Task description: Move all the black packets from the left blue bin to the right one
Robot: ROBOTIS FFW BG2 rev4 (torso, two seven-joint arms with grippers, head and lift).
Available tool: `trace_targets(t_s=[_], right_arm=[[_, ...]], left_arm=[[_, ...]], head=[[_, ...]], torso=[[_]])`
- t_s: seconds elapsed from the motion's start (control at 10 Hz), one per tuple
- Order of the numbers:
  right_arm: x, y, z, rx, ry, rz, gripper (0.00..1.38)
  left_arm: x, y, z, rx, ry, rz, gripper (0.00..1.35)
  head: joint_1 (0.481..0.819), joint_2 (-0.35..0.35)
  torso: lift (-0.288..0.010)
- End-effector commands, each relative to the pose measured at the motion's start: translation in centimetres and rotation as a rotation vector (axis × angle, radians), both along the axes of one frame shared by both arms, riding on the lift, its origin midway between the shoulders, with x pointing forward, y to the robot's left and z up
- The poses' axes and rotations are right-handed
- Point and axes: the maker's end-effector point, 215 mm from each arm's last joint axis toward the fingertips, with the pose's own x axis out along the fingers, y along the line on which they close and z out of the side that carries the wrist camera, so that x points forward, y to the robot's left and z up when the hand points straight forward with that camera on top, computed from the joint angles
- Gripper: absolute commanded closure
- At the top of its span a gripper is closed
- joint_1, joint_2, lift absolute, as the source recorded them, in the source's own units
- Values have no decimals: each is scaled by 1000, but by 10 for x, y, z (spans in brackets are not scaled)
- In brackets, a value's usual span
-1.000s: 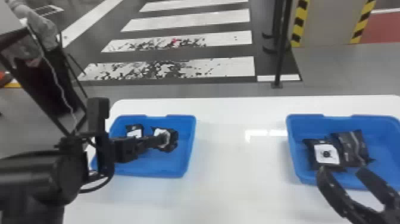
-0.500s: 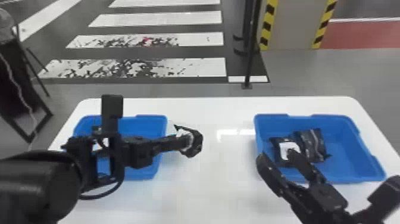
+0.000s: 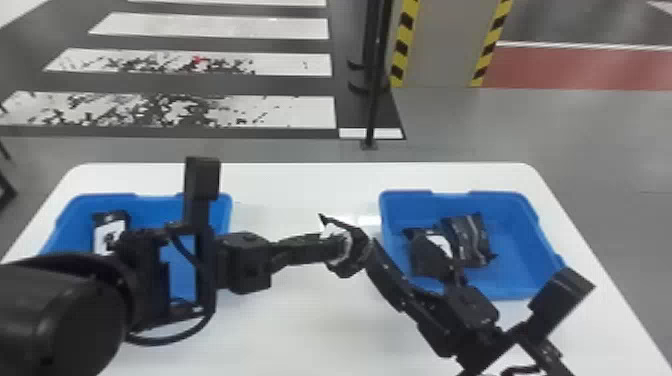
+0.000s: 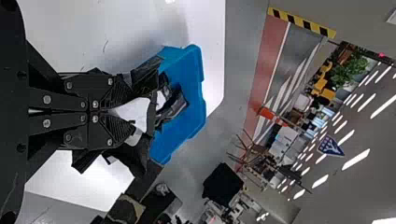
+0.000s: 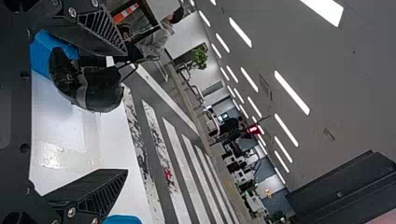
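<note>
Over the table between the bins, my left gripper [image 3: 342,248] is shut on a black packet [image 3: 356,255]; in the left wrist view the gripper [image 4: 130,111] pinches the packet [image 4: 128,156] by its white-marked part. My right gripper [image 3: 412,262] stands open at the near left side of the right blue bin [image 3: 550,250], one finger close beside the held packet. In the right wrist view the gripper [image 5: 125,112] has that packet [image 5: 100,91] partly between its spread fingers. Two black packets [image 3: 465,240] lie in the right bin. The left blue bin [image 3: 150,202] holds a packet [image 3: 110,232] with a white label.
Both bins rest on a white table [image 3: 310,325]. My left forearm crosses over the left bin and hides much of its near part. A black pole [image 3: 372,100] stands on the floor beyond the table.
My left gripper has carried the packet out of the left bin and rightward to the middle. My right gripper has come in toward it from the right. The head view has swung right.
</note>
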Motion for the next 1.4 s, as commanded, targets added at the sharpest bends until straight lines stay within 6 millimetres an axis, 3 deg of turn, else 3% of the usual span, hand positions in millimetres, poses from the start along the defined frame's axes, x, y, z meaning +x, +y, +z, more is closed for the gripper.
trace_targets(t_s=[0.0, 0.3, 0.4, 0.8, 1.1, 1.2, 1.3], right_arm=[[5, 1, 1, 1, -5, 2, 134], [10, 7, 2, 5, -11, 16, 168], [11, 11, 0, 7, -8, 21, 262], [15, 11, -8, 20, 7, 24, 1300], [12, 16, -12, 38, 24, 47, 1277], [13, 16, -10, 41, 20, 46, 1277], [18, 10, -7, 40, 12, 35, 1277]], left_arm=[[-11, -16, -2, -14, 18, -39, 1202], [-17, -30, -2, -25, 26, -73, 1202], [-19, -33, -3, -28, 30, -79, 1202], [-19, -36, 0, -40, 27, -83, 1202], [-17, -36, 4, -47, 15, -79, 1202], [-17, -33, 1, -52, 23, -67, 1088], [-19, -25, -5, -70, 46, -39, 581]], head=[[695, -69], [695, -102], [695, -103], [695, -105], [695, -103], [695, -102], [695, -99]], torso=[[-140], [-140], [-140], [-140], [-140], [-140], [-140]])
